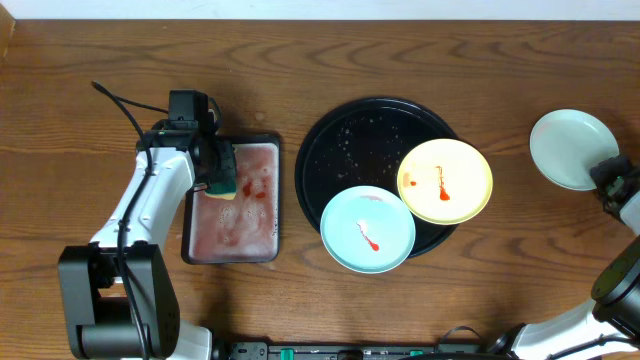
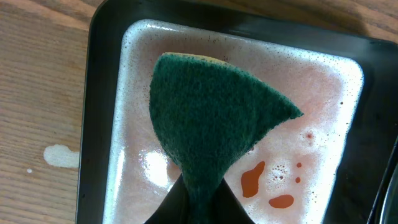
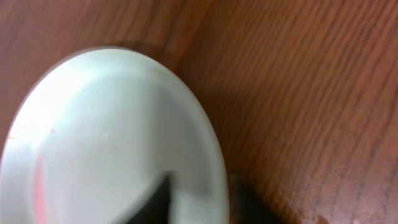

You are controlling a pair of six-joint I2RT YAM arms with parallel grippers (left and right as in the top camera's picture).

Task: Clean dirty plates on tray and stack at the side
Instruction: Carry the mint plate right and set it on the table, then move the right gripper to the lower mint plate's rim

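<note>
Plates: blue plate (image 1: 367,229) and yellow plate (image 1: 445,181), both smeared red, lie on the tray (image 1: 350,140); a third plate (image 1: 572,148) is on the table.
The left gripper (image 1: 215,170) is clenched on the sponge (image 2: 211,118) over the small tray (image 2: 99,124), with the smeared plates well to its right. The right gripper (image 1: 607,180) straddles the third plate's rim, but I cannot tell whether it grips.

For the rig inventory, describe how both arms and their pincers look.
Left arm: white links, black joints, black base block, a black cable looping off the wrist; left pincer black. Right arm: same white link and black joints; right pincer black.
</note>
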